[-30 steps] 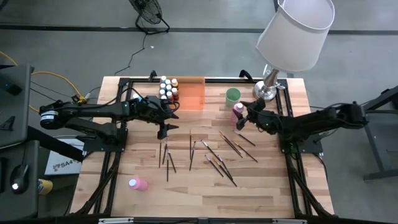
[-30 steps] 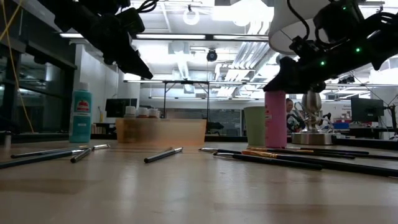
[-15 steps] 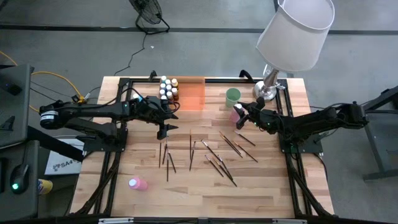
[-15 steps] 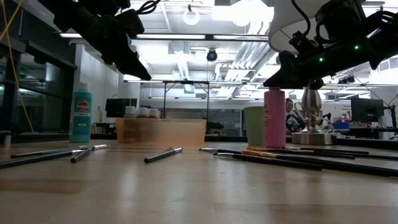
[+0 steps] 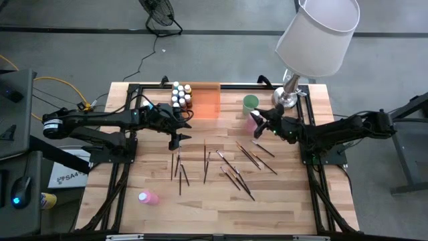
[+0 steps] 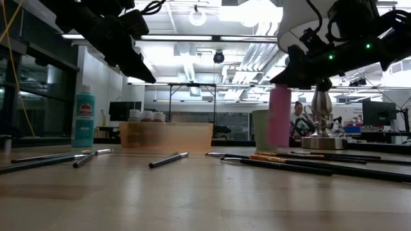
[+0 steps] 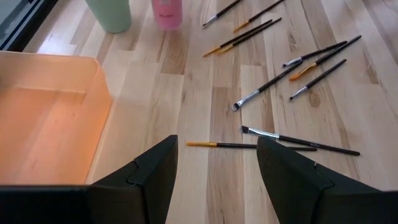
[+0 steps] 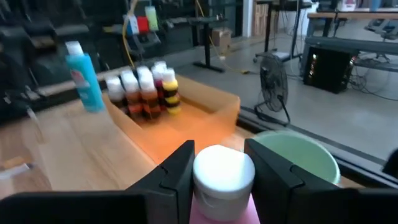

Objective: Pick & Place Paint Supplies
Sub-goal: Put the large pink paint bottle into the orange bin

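Observation:
A pink paint bottle [image 6: 279, 122] with a white cap stands upright just above the table, in front of the pale green cup [image 5: 250, 102]. My right gripper [image 5: 256, 124] is shut on it. My left gripper [image 5: 175, 138] hangs open above the table, near the translucent orange tray [image 5: 206, 102], with a few thin brushes [image 7: 217, 145] lying on the wood below its fingers. Several small bottles [image 5: 179, 96] stand in the tray's left end. Several dark paintbrushes [image 5: 231, 167] lie scattered mid-table. Another pink bottle [image 5: 148, 197] stands upright near the front left. My right gripper pinches the pink bottle at its white cap [image 8: 202, 171] between the two fingers [image 8: 177, 171], one on each side. The fingers come from the table's right, slanting down. The bottle hangs upright below them, its base [image 6: 279, 146] a little above the table.
A lamp with a metal base [image 5: 289, 97] and a large white shade stands at the far right, close behind my right arm. A tall blue bottle [image 6: 83, 119] stands by the tray. The tray's right part [image 7: 43, 124] holds nothing.
My right gripper has taken hold of the pink bottle at its cap and raised it a little off the table, carrying it slightly toward the tray; the bottle stays upright.

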`<action>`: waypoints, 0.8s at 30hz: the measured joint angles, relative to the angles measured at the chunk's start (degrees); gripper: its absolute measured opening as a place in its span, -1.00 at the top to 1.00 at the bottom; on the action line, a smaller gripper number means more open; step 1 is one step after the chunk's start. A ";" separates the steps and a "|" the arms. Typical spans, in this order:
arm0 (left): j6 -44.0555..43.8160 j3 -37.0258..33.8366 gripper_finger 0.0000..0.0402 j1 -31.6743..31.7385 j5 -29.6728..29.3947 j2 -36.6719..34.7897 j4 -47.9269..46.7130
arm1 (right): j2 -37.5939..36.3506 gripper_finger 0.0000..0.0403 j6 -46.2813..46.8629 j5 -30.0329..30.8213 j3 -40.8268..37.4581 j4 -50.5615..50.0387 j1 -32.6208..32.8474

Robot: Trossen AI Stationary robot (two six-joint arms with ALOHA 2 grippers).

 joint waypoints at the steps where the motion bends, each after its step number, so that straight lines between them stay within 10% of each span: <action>1: 0.01 0.01 -0.06 0.00 0.01 0.00 -0.12 | -0.15 0.43 -0.01 -0.65 0.65 -0.07 0.00; 11: 0.30 0.02 -0.06 0.00 -0.04 -0.09 -1.31 | 1.90 0.43 -3.54 -9.81 20.45 -20.42 -0.38; 24: -3.46 -0.51 -0.06 0.07 -4.56 -7.02 -5.62 | 24.93 0.43 -12.58 -26.99 48.15 -25.84 -10.46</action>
